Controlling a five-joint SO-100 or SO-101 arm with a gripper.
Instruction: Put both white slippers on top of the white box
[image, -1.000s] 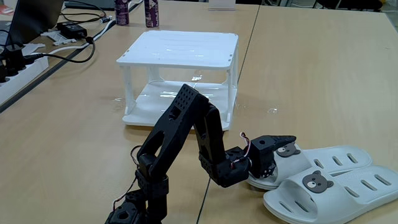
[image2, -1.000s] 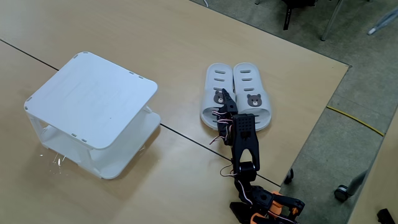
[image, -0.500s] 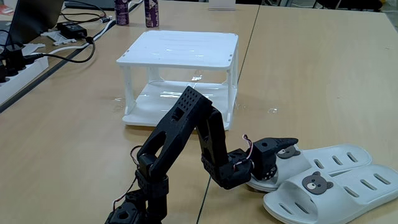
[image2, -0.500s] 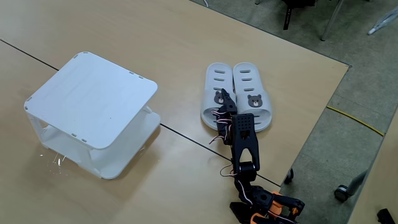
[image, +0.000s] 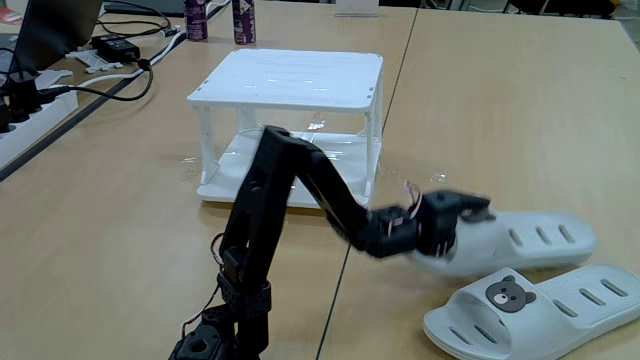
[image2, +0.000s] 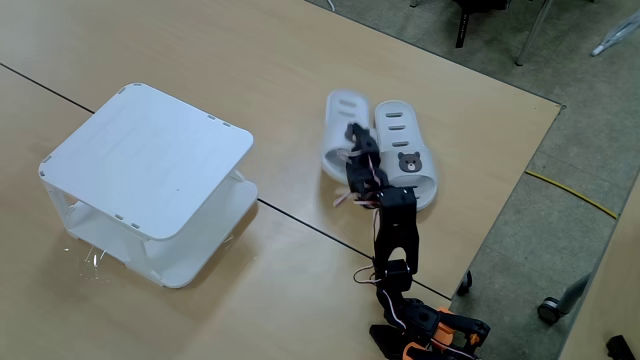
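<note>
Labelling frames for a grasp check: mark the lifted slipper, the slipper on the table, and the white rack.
lifted slipper (image: 530, 236), a fixed view, slotted sole.
slipper on the table (image: 560, 308), same fixed view, sole beside the bear strap.
white rack (image2: 150, 160), the other fixed view, flat top.
</note>
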